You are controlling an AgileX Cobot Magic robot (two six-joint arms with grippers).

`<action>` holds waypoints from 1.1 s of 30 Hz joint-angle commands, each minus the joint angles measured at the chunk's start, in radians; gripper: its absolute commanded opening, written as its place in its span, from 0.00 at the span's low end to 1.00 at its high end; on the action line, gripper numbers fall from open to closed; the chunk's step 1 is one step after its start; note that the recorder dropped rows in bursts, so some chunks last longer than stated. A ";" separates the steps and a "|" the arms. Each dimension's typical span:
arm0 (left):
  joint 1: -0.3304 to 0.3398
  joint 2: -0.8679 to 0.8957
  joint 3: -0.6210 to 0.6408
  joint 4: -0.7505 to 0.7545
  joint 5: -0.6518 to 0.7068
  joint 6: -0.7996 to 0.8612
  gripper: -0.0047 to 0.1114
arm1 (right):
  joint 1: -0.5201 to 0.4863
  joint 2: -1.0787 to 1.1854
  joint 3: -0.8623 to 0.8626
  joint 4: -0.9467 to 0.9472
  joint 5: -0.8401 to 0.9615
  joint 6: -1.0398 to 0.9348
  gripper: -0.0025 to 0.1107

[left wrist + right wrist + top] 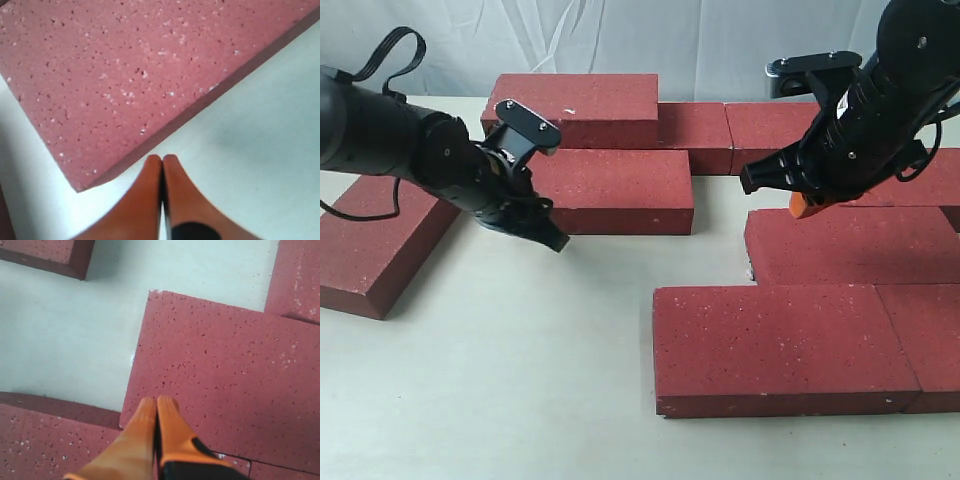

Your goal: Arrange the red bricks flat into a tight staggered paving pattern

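Red bricks lie flat on a pale table. A joined group sits at the right edge and a row runs along the far edge, with one brick stacked on top. A middle brick lies apart, and an askew brick sits at the left edge. They look heavy, rigid and gritty, probably too wide to pinch, so pushing a side face seems best. The left gripper, fingers pressed together and empty, sits beside the middle brick's corner. The right gripper, likewise closed and empty, hovers over the right group.

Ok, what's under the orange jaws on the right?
A flat red brick, near its corner, pale table beside it. The shut jaws hide the patch directly below them.
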 commanded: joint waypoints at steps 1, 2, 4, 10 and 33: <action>0.005 -0.082 -0.003 0.008 0.020 -0.006 0.04 | -0.005 0.000 -0.004 0.008 -0.008 0.000 0.02; 0.010 -0.099 -0.003 0.008 0.020 -0.006 0.04 | -0.005 0.000 -0.004 0.019 -0.008 0.000 0.02; 0.021 -0.142 -0.003 0.008 0.016 -0.006 0.04 | -0.005 0.000 -0.004 0.022 -0.012 0.000 0.02; 0.080 -0.196 -0.003 0.001 0.039 -0.044 0.04 | -0.005 0.000 -0.004 0.022 -0.018 0.000 0.02; 0.231 -0.155 -0.047 0.029 0.114 -0.185 0.04 | -0.005 0.000 -0.004 0.045 -0.038 0.000 0.02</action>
